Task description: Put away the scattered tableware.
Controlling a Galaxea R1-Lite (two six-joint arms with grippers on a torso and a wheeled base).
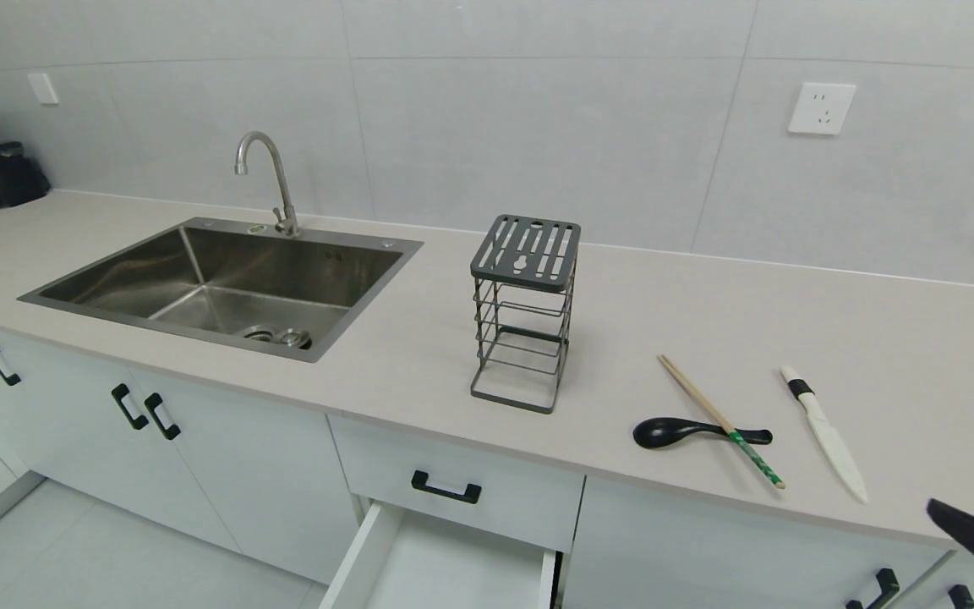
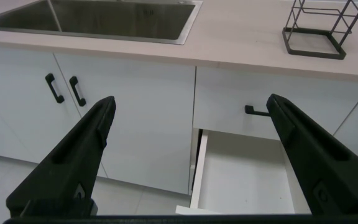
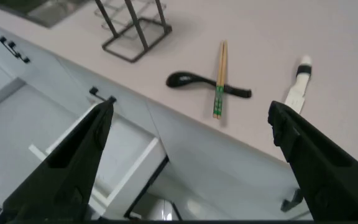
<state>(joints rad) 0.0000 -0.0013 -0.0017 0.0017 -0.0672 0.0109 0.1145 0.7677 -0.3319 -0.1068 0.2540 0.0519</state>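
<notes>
Both your grippers are spread wide and hold nothing. Your left gripper (image 2: 191,102) hangs low in front of the open drawer (image 2: 247,174), which shows no tableware inside. Your right gripper (image 3: 188,113) is by the counter edge and is nearer the tableware. From it, the white knife (image 1: 823,433) lies at 10 o'clock, its length running 11 to 5. Next come the chopsticks (image 1: 721,421), slanted the same way, lying across the black spoon (image 1: 664,433). Farther along at 10 o'clock stands the rack (image 1: 525,313), with no tableware in it yet.

No text, number or sign can be read; a small dark marking on the sink's (image 1: 225,262) back wall, at nine o'clock from the rack (image 1: 526,252), is too small to make out.
</notes>
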